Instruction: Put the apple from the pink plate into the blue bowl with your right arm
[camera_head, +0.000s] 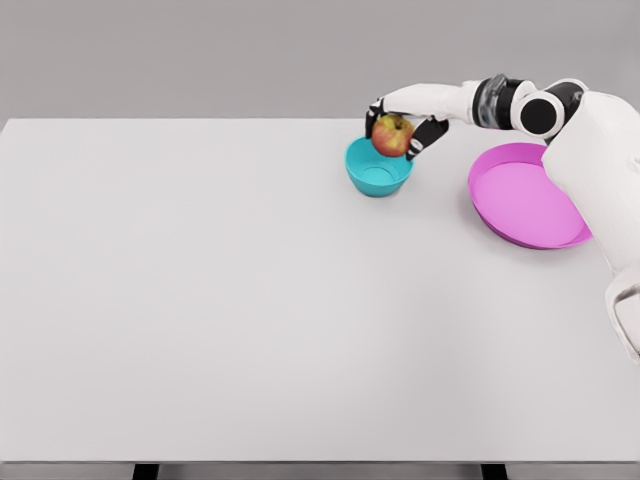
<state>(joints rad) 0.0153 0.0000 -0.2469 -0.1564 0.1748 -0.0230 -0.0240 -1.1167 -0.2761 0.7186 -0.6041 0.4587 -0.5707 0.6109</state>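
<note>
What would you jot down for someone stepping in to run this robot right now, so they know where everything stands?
Right hand: shut on the apple, held above the far rim of the blue bowl.
Left arm: not in view.
Pink plate: to the right of the bowl, nothing on it.
Done: apple picked off the plate and carried over to the bowl.
Left: lower it a little, open the fingers so it drops into the bowl, then pull the arm back.
</note>
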